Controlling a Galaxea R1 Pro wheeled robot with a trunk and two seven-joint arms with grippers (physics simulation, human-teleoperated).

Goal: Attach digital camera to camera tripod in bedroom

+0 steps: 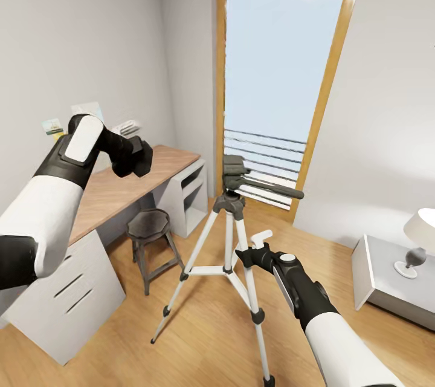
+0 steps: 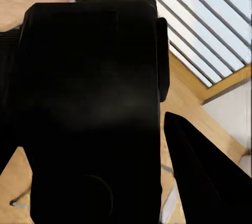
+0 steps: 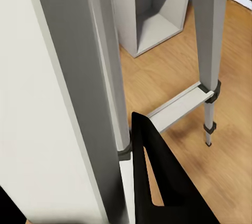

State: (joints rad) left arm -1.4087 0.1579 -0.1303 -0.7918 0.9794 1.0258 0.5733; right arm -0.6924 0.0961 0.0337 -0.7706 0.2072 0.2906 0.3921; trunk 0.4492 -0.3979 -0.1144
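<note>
Right end effector grips the camera tripod leg; left end effector holds the half-hidden digital camera.

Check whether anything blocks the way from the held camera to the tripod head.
Nothing visible does. The left end effector holds the digital camera above the desk; only open air separates it from the camera tripod head.

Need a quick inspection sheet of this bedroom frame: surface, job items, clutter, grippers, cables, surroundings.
Surface: light wood plank floor; wood-topped desk at left.
Job's things: camera tripod upright on the floor, head bare; digital camera held above the desk, apart from the tripod.
Clutter: stool beside the desk; pictures at the desk's back edge.
Grippers: left gripper shut on the camera; right gripper at a tripod leg, grip cannot be told.
Cables: nothing seen.
Surroundings: tall window, lamp on a side table.
</note>
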